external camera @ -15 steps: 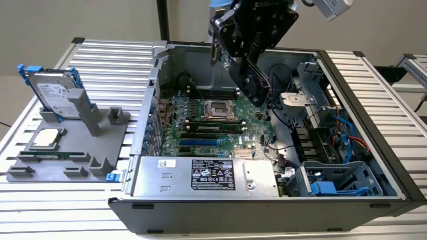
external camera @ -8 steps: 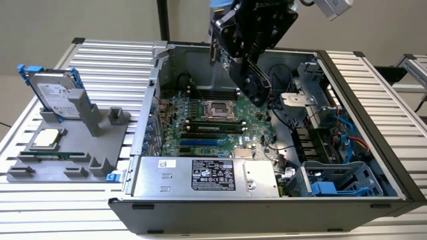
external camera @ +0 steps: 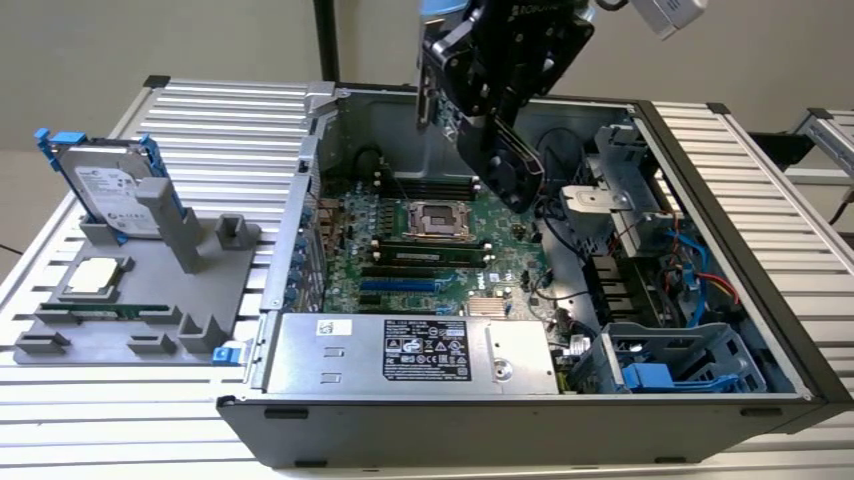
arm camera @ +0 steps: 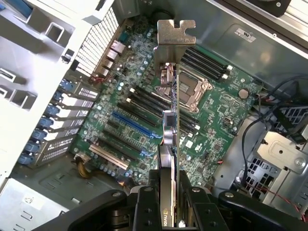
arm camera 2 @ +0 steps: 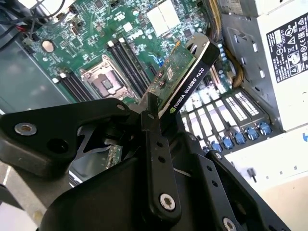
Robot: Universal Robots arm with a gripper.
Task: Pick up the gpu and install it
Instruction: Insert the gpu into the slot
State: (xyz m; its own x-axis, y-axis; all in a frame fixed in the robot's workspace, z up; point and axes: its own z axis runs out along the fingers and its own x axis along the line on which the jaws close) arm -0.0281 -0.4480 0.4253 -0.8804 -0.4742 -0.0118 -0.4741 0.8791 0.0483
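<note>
1. We read this as a robotics lab / test bench for PC assembly.
2. Bench: ribbed alu table [external camera: 220, 130] w/ a plain pale wall [external camera: 160, 40] behind.
3. Workpiece: desktop PC case [external camera: 507, 435] lying w/ its side open, motherboard [external camera: 400, 240] & power supply [external camera: 400, 352] exposed.
4. At the exterior view's left we see a grey parts fixture [external camera: 200, 290] on the table: hard drive [external camera: 107, 185] upright in a slot, CPU chip [external camera: 96, 277] lying flat in a seat.
5. A black robot arm [external camera: 514, 60] hangs over the case. In the first wrist view its gripper [arm camera: 169, 192] clamps the gpu [arm camera: 169, 130] above the board.
</note>
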